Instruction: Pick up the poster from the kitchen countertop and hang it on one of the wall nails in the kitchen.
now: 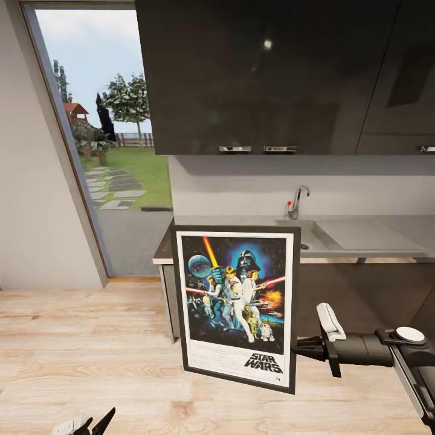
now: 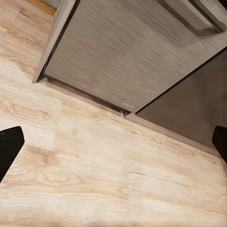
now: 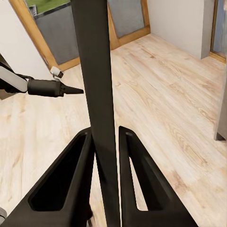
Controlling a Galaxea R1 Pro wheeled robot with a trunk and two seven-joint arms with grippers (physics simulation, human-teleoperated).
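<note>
At the lower left of the head view, the left gripper [image 1: 96, 423] hung low over the pale wood floor [image 1: 78, 344], its dark fingers [image 2: 9, 146] spread wide apart with nothing between them. At centre, the poster [image 1: 237, 305] was held upright in the air in front of the kitchen countertop [image 1: 362, 244] and its dark cabinet fronts [image 1: 356, 302], lifted clear of the worktop. To the right, the right gripper [image 1: 297, 348] pinched the poster's right edge, both fingers [image 3: 71, 179] pressed against the thin black frame. Behind, a chrome tap [image 1: 296, 202] stood at the inset sink [image 1: 305, 232] beneath the dark wall cabinets [image 1: 266, 72].
</note>
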